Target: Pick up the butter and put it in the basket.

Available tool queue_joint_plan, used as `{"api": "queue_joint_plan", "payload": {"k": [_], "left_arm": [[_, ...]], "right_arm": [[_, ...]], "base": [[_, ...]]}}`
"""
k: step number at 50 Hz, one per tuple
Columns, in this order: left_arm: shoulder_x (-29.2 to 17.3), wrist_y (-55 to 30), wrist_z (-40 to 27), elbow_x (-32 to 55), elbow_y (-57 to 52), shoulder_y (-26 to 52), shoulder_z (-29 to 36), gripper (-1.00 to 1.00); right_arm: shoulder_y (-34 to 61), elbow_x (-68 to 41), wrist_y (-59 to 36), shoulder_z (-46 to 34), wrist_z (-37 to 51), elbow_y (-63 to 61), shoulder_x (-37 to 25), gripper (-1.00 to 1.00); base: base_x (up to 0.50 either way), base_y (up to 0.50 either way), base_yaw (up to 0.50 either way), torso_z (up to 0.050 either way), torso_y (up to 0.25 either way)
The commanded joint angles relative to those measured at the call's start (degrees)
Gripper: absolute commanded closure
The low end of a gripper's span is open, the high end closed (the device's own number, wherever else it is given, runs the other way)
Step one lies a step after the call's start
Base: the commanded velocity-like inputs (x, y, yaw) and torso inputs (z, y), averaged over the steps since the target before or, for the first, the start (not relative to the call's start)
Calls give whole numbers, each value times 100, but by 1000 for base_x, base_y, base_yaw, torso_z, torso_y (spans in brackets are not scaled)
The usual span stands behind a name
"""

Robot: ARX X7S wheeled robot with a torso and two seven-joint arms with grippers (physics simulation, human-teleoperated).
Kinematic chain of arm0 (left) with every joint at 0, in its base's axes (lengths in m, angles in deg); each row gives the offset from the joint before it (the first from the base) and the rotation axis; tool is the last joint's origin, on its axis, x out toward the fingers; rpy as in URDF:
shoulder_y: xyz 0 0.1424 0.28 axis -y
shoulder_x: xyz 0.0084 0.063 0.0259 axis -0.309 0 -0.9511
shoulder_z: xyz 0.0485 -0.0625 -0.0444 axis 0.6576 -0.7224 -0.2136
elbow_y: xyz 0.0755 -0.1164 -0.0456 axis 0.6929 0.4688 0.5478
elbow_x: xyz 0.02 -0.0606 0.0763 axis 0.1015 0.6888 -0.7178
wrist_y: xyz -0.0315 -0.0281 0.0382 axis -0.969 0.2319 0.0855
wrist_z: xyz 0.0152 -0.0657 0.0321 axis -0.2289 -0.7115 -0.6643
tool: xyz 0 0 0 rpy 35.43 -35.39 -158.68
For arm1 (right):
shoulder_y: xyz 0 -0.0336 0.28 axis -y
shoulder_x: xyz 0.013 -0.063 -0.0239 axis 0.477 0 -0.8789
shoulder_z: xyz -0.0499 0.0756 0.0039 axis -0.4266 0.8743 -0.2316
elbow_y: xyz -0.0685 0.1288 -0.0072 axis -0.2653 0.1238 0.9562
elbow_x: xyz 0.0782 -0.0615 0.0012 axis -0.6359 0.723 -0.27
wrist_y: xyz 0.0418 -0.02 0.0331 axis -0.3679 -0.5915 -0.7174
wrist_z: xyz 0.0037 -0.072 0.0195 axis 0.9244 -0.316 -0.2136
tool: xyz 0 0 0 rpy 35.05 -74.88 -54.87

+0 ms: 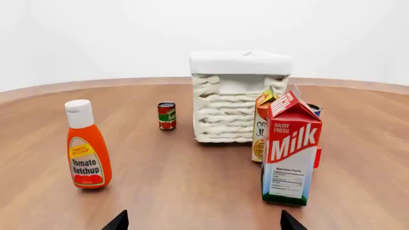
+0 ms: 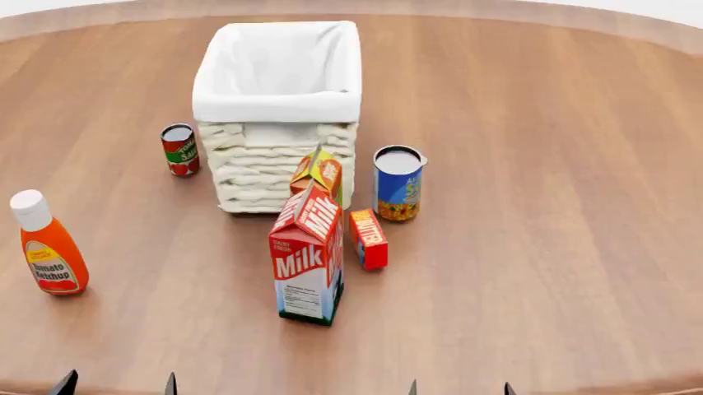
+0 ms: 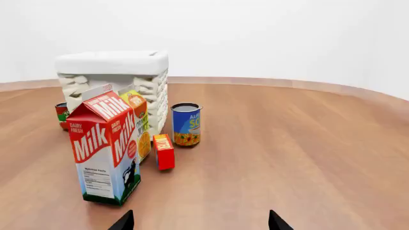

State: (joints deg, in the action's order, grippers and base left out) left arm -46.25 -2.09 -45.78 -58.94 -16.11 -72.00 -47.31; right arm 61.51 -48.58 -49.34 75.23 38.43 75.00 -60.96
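The butter (image 2: 368, 238) stands on edge on the wooden table (image 2: 549, 123), just right of the milk carton (image 2: 309, 261) and in front of the blue can (image 2: 398, 183), near the basket (image 2: 278, 70) behind them. A juice carton (image 2: 318, 175) leans close against the basket's front, with a small red can (image 2: 180, 149) and ketchup bottle (image 2: 48, 245) farther left. Both the left gripper (image 2: 115, 383) and right gripper (image 2: 458, 388) show only spread fingertips at the near edge, holding nothing.

We see a bare simulated test scene, not a lived-in room: a wide round wooden counter (image 2: 571, 164) set against blank white walls with no furniture or fixtures. Groceries stand on it like a pantry mock-up: a milk carton (image 2: 308, 257), ketchup bottle (image 2: 48, 245), small cans and a wicker basket (image 2: 278, 115). Beyond the counter's edge we can hardly make out anything.
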Motion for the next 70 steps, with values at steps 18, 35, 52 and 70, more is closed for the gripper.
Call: {"api": "queue_joint_plan", "payload": {"k": [18, 35, 52, 70], "left_arm": [[-620, 42, -432, 836, 457, 241, 469, -100], [-740, 44, -596, 760, 197, 124, 608, -100], [-807, -146, -673, 875, 63, 172, 685, -100], [-883, -261, -725, 982, -55, 178, 759, -100]], "right_arm": [[83, -32, 186, -524, 589, 443, -301, -100], [58, -128, 4, -717, 726, 233, -446, -100], [125, -151, -226, -900, 856, 18, -575, -100], [-113, 418, -568, -983, 1499, -926, -754, -100]], "base": [[0, 0, 127, 0, 0], [0, 0, 500, 0, 0], [0, 0, 500, 0, 0], [19, -56, 306, 0, 0]]}}
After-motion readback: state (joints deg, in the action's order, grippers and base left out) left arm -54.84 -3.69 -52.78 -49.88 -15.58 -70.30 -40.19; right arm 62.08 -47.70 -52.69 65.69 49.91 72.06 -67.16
